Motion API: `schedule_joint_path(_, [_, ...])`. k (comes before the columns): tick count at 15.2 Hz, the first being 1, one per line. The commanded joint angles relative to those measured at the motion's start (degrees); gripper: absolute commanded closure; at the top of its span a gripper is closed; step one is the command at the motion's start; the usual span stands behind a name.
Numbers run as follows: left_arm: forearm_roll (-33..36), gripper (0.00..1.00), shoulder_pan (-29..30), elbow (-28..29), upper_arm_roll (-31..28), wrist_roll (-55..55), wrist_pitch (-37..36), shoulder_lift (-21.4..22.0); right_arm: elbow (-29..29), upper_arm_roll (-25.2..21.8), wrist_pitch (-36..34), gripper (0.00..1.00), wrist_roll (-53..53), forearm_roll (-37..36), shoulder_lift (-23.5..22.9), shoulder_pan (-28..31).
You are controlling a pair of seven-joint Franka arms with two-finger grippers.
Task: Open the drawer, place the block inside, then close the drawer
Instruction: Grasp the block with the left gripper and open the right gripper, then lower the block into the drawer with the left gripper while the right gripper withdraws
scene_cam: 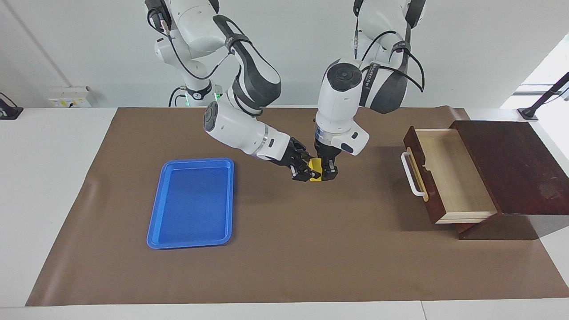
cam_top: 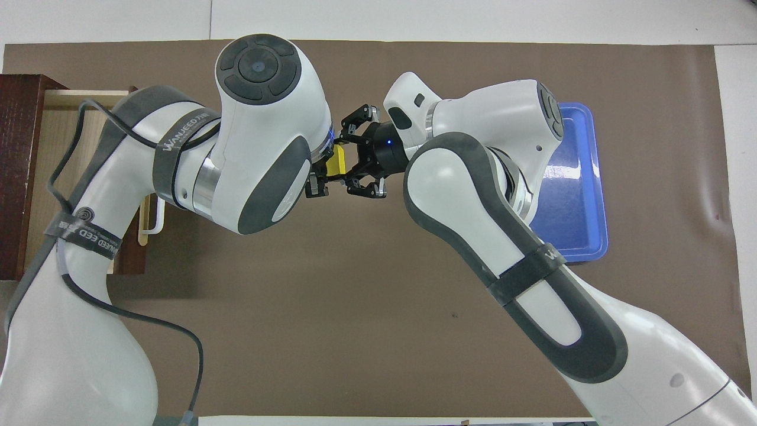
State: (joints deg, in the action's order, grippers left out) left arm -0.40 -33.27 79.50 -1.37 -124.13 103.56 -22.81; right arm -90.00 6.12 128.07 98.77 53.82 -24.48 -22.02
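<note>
Drawer (scene_cam: 449, 175): already pulled out of its dark box (scene_cam: 511, 164) at the left arm's end of the table; its pale wood inside shows bare, white handle (scene_cam: 411, 174) facing the table's middle. The opening step looks done.
Block (scene_cam: 315, 169): up off the mat over the middle of the table, between the two grippers, well apart from the drawer. Not in yet.
Left gripper (scene_cam: 328, 173): comes down from above, fingers pressed onto the block from two sides; it has a firm hold.
Right gripper (scene_cam: 306, 172): reaches in slantwise from the tray's side, its tips at the block too. Whether it grips or is letting go, I cannot tell.
Step in hand: a handover of the block, right to left, by my reading; the left arm is the one nearer the drawer.
Tray (scene_cam: 192, 202): blue, lies flat toward the right arm's end of the table, nothing in it; no part in what is left.
Done: drawer open; block lifted and in the left gripper's hold.
Left: right gripper lets go and draws clear; left carries the block over the drawer and drops it inside; drawer gets pushed shut.
Progress: roughly halfway, I judge.
</note>
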Motion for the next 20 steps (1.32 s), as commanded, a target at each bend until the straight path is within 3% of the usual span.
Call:
schedule_joint_path(1, [0.14, 1.00, 0.05, 1.27, -0.65, -0.41, 0.41, 0.93, -0.36, 0.39, -0.63, 0.00, 1.08, 1.37, 0.57, 0.84])
schedule_joint_path(5, [0.49, 1.00, 1.80, 0.40, -1.18, 0.81, -4.31, 2.77, -0.36, 0.39, -1.07, 0.00, 0.81, 1.46, 0.75, 0.93])
schedule_joint_path(7, [0.32, 1.00, 3.90, 0.30, -1.35, 6.41, -8.27, 3.99, -0.36, 0.39, -1.24, 0.00, 0.81, 1.37, 0.93, 1.37])
schedule_joint_path(13, [0.23, 1.00, 19.35, 2.23, -1.27, 26.88, -13.47, 11.02, -0.79, -0.40, -4.40, 0.00, -8.39, -0.99, 3.73, 6.37])
schedule_joint_path(16, [0.31, 1.00, 27.45, 6.79, -1.35, 36.57, -12.25, 13.22, -0.88, -0.41, -8.09, 0.00, -16.47, -8.97, 5.67, 11.11])
schedule_joint_path(20, [0.40, 1.00, 34.22, 16.26, -1.44, 41.76, -2.43, 17.00, -0.71, -0.49, -13.27, 0.00, -26.84, -19.44, 8.65, 16.30])
